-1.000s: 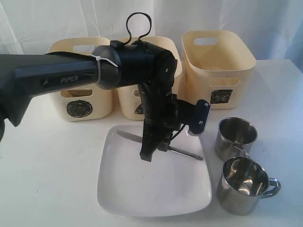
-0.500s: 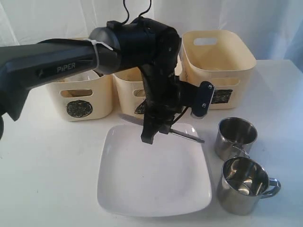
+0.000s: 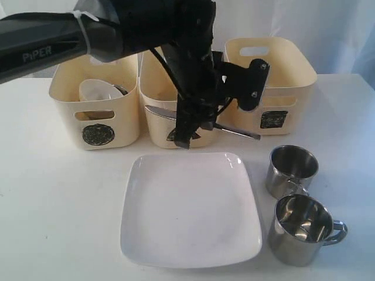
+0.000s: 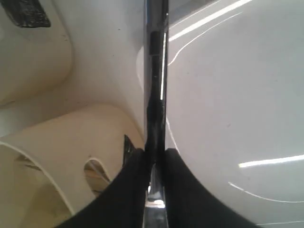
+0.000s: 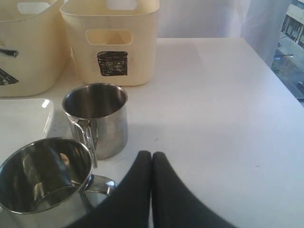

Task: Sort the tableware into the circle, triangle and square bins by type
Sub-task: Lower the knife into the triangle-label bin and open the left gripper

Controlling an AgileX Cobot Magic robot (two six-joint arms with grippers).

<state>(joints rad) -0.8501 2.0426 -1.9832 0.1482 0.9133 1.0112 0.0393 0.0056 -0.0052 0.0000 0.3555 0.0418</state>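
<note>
The knife (image 3: pixel 237 131) hung level in the air, above the far edge of the plate (image 3: pixel 190 211) and in front of the middle bin (image 3: pixel 157 88). Its blade end pointed toward the circle bin (image 3: pixel 96 117) and its other end toward the square bin (image 3: pixel 275 82). The left gripper (image 3: pixel 190 133) pointed downward and was clamped on the knife near its middle; in the left wrist view both fingers (image 4: pixel 135 190) pressed against the knife's (image 4: pixel 156 71) sides. The plate lay flat and bare on the table (image 3: pixel 58 205), near the 3 bins. A white bowl (image 3: pixel 96 91) sat inside the circle bin. 2 mugs (image 3: pixel 292 170) (image 3: pixel 302 228) stood upright and empty just right of the plate, one behind the other, close together. The right gripper (image 5: pixel 151 154) had its fingers pressed together with nothing between them, well above the table and short of the mugs.
</note>
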